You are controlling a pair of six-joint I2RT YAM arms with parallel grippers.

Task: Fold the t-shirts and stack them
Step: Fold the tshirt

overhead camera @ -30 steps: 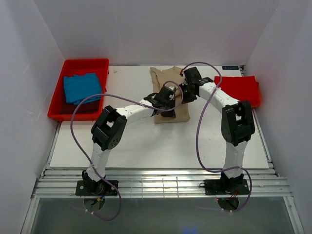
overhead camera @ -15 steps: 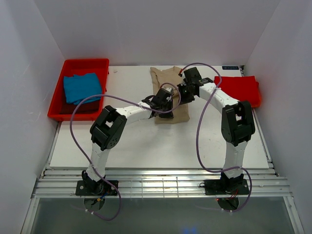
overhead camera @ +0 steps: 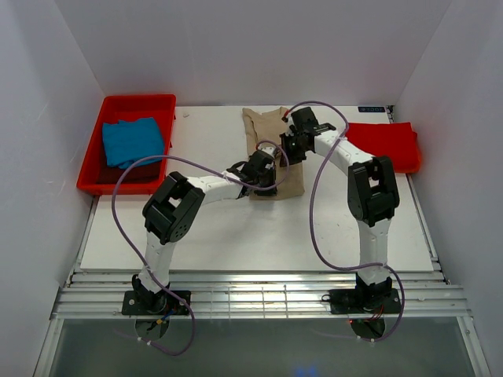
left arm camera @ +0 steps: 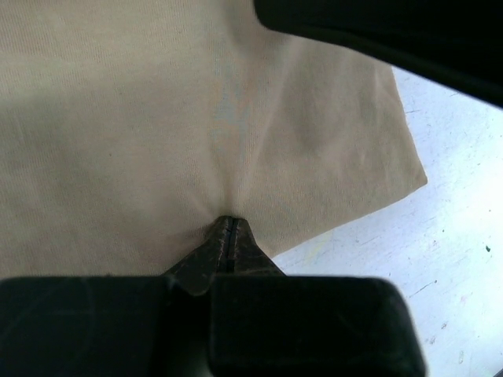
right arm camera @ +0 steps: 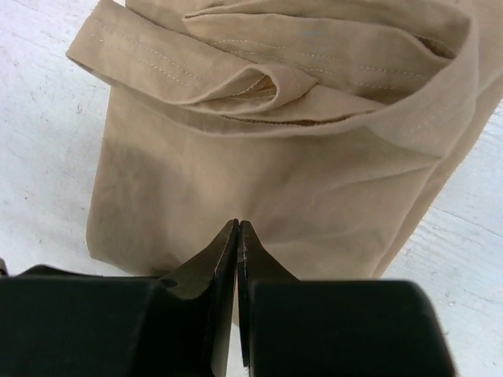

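The tan-beige t-shirt (overhead camera: 271,129) lies partly folded at the back middle of the table. My left gripper (overhead camera: 263,169) is at its near edge, shut on a pinch of the cloth; creases in the tan t-shirt (left arm camera: 196,126) run into the closed tips (left arm camera: 228,226). My right gripper (overhead camera: 289,145) is shut over the shirt's right side. Its tips (right arm camera: 236,229) are above the tan t-shirt (right arm camera: 259,173), near a folded-over sleeve (right arm camera: 236,78); no cloth shows clearly between them. The red t-shirt (overhead camera: 383,143) lies flat at the far right. The blue t-shirt (overhead camera: 132,140) lies folded in the tray.
A rigid red plastic tray (overhead camera: 135,106) stands at the back left and holds the blue shirt. White walls close in the table on three sides. Purple cables loop over both arms. Bare white tabletop (overhead camera: 251,232) lies in front of the tan shirt.
My right gripper has moved left and slightly back over the tan shirt. My left gripper has shifted a little left along the shirt's near edge. Both stayed shut.
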